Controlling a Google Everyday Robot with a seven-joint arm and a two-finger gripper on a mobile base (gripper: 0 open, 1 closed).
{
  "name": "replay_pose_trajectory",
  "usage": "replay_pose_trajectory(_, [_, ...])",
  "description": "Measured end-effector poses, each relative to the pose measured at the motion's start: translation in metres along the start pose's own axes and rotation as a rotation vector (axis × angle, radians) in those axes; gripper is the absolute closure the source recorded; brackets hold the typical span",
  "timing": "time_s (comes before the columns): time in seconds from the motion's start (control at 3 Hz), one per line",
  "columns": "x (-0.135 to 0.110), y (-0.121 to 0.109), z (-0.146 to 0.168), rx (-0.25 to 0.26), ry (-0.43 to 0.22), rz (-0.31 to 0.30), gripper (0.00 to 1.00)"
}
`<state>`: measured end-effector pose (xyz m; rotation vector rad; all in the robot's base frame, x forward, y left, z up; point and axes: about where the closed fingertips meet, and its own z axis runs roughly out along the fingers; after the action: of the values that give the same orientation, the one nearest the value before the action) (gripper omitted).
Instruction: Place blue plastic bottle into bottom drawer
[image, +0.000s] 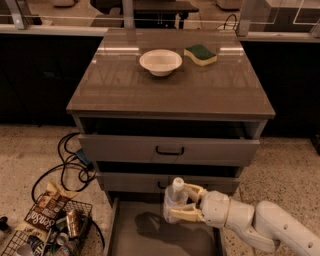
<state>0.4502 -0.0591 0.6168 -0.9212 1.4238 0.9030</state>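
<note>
Gripper (180, 202): held blue plastic bottle (173, 198) by midsection, upright over bottom drawer (145, 240), below front edge of worktop (170, 95). You likely had a light, thin-walled, slippery load; mid-body hold suited.

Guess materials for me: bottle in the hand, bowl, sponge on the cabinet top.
The bottle looks like thin clear plastic: see-through wall, white cap; the hand grips it upright over the open bottom drawer. The bowl is off-white and matte, paper or plastic, cannot tell which. The sponge looks like yellow foam with a green scrub layer on top.
</note>
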Motion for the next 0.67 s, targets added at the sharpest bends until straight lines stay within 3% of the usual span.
replay_pose_trajectory(0.33, [0.0439,0.0029,0.0015,0.0,0.022,0.026,1.0])
replay_pose_trajectory(0.67, [0.0497,0.0007,0.0042,-0.002,0.02,0.032,1.0])
